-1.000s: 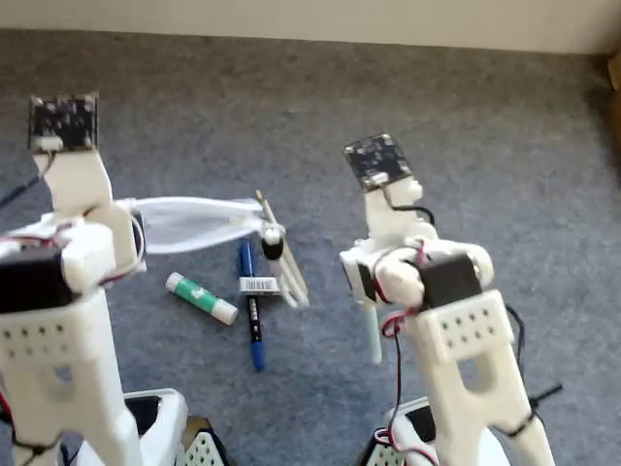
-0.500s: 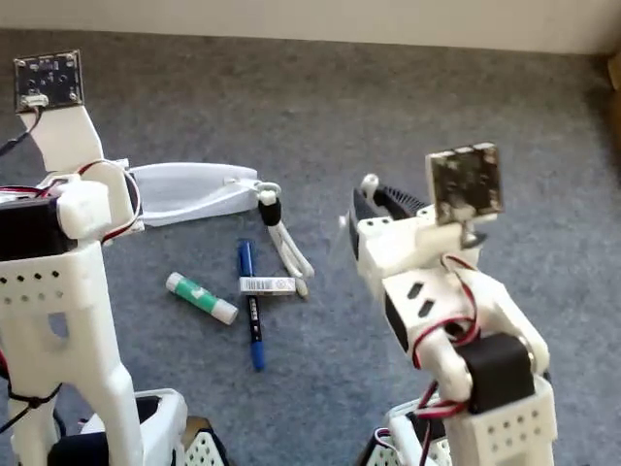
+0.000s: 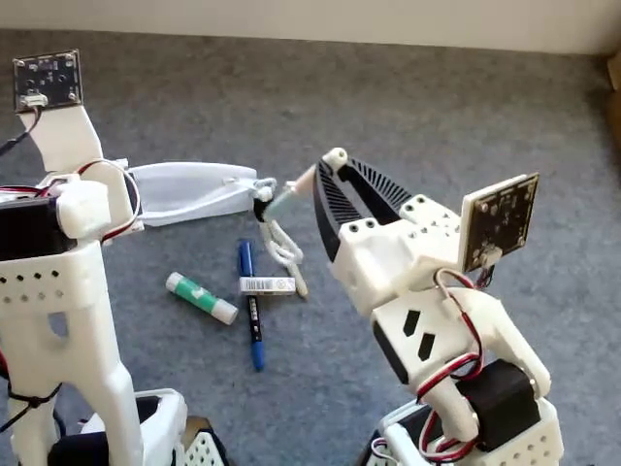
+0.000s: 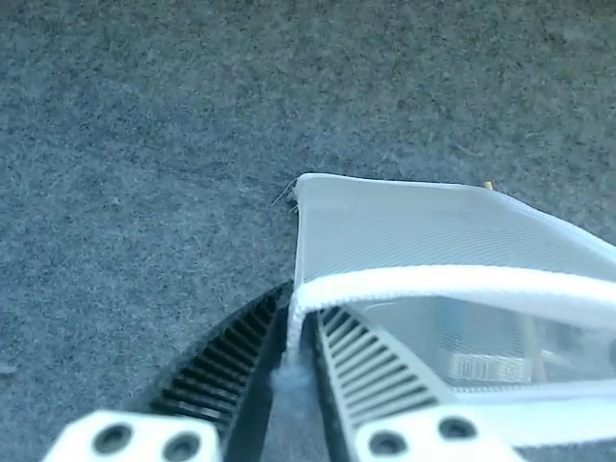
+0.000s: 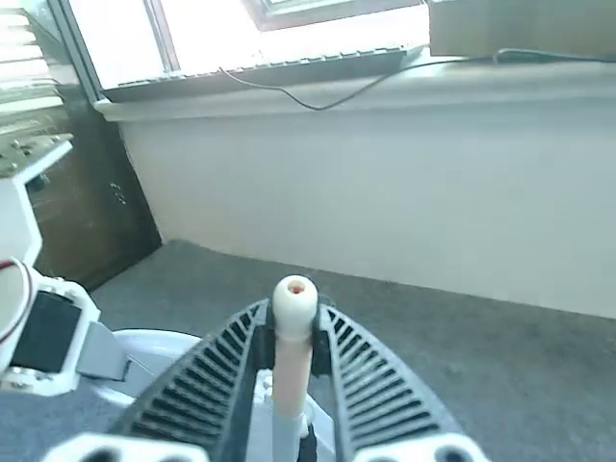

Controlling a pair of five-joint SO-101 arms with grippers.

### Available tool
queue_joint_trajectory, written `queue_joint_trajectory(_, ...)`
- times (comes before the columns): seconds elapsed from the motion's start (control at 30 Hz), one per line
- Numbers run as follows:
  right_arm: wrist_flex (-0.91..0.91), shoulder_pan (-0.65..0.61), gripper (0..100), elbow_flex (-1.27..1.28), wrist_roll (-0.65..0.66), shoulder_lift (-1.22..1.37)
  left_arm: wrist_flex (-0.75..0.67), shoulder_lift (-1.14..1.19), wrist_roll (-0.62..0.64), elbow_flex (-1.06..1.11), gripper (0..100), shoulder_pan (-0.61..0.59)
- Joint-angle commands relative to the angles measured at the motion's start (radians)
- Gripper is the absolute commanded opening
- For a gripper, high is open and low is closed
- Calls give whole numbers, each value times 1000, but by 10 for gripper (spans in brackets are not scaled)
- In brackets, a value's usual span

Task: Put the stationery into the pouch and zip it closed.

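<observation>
Pinches the pouch (image 3: 189, 194), soft and probably floppy, by its rim corner in the closed left gripper (image 4: 300, 327), well above the carpet (image 3: 437, 116); clamps a light, stiff, likely slippery white pen (image 5: 292, 298) in the right gripper (image 3: 330, 173), near the pouch's end.

The white plastic left arm (image 3: 60, 291) stands upright at the left of the high view. Its black ribbed left gripper (image 4: 294, 332) is pinched on the corner of a white mesh pouch (image 4: 404, 231). The white right arm (image 3: 437, 320) leans forward and leftward. Its black ribbed right gripper (image 5: 292, 322) points roughly level, jaws clamped on a slim cream-white pen (image 5: 295, 300).
</observation>
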Motion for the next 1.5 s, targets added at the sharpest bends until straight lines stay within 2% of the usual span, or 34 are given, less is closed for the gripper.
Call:
queue_joint_trajectory(0.0,-93,-24,5,-16,-11,-19,-5,12,6,-39,11,22)
queue_joint_trajectory(0.33,-236,-94,5,-16,-9,-15,-5,12,6,-39,11,22)
queue_joint_trajectory(0.6,-340,-104,5,-8,-9,-12,-5,12,6,-39,11,22)
queue_joint_trajectory(1.0,-343,-160,5,-2,-11,148,-5,12,6,-39,11,24)
queue_joint_trajectory(1.23,-344,-156,5,108,-6,214,-5,12,6,-39,11,24)
queue_joint_trajectory(1.47,-344,-208,5,240,288,220,-5,12,6,-35,11,24)
